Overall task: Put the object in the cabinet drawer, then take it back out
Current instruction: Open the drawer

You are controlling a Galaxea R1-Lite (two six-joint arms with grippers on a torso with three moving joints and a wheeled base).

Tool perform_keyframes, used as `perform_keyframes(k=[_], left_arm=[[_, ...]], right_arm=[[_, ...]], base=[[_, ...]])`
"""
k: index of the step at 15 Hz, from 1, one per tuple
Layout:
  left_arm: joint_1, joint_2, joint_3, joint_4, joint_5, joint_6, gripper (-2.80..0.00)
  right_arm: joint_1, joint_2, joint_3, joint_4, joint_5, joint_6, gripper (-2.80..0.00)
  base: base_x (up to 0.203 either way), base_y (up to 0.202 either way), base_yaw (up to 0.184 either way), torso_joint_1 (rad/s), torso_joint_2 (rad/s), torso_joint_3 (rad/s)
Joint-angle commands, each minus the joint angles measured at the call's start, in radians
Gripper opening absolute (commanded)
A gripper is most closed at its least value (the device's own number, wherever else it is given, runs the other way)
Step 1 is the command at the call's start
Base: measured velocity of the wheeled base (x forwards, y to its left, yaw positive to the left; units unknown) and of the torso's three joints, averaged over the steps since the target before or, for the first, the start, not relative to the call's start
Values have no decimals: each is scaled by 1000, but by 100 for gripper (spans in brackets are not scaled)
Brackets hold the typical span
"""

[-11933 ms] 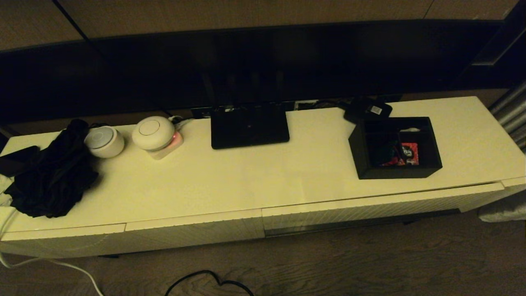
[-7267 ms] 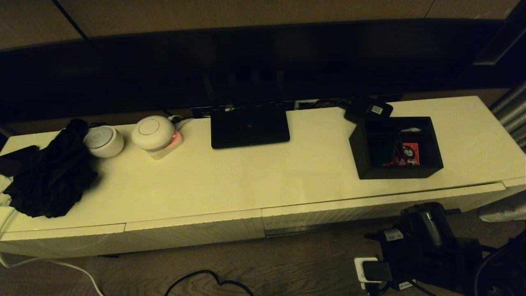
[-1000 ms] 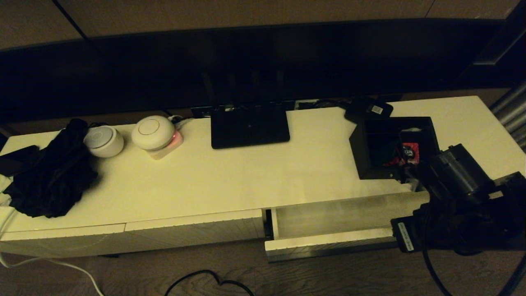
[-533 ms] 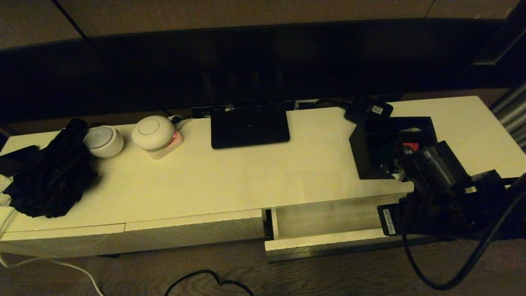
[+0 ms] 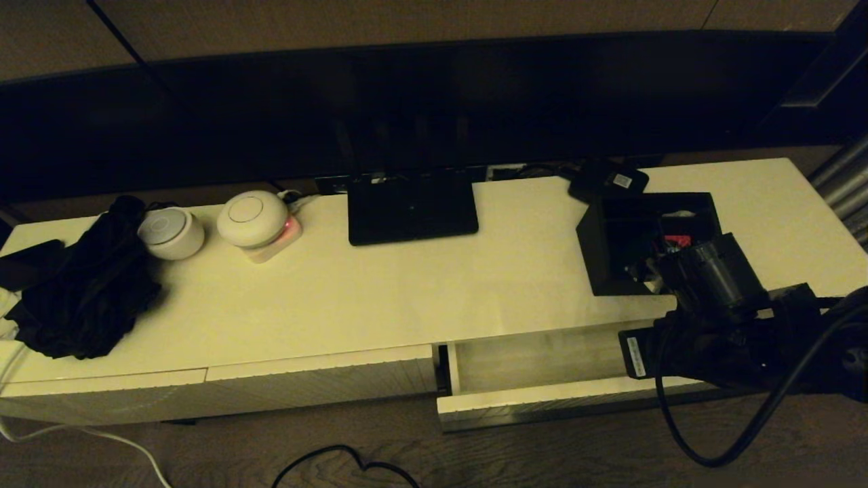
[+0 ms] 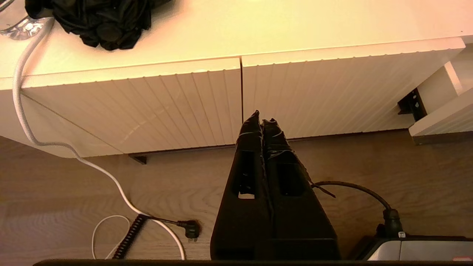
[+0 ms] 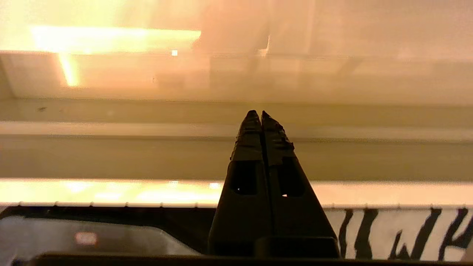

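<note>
Drawer [image 5: 542, 366] pulled out at the right half of the cabinet front, pale interior bare, nothing in it yet. Black box [image 5: 620, 247] sits on the cabinet top near its right front edge, just behind the open drawer. Right end effector [image 7: 261, 118] has its fingers pressed together, holding nothing, pointing across the drawer's ribbed front lip toward the cabinet; the arm's dark body partly covers the box's front right corner from the head view. Left end effector [image 6: 261, 122] also pinched closed and empty, parked low in front of the two shorter drawer fronts [image 6: 221, 99].

Step in hand looks like going for the box. Fingers would need to spread first, then straddle one thin wall or a divider rather than the whole body, which looks too broad. Lift level so the loose red packets [image 5: 671, 240] don't tip out, and clear the drawer lip before lowering.

Box: rigid, matte black, rectangular, open top with inner partitions. Drawer front finely ribbed, cream, glossy; interior smooth and plain. Cabinet top [image 5: 407, 298] smooth, slightly reflective, likely slippery under the box.
</note>
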Motion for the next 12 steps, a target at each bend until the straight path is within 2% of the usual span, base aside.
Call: perform_keyframes(k=[1,9,12], left_arm=[[0,0,3,0,-1,0,-280],[0,0,3,0,1,0,-280],[0,0,3,0,-1,0,-280]], right_arm=[[-1,15,28,-46,-2,-4,-280],[-21,57,85,-152,-1,-12,-280],[-21,47,103,-152,4,-15,-280]], base=[[0,0,0,0,0,0],[0,0,0,0,0,0],[0,0,0,0,0,0]])
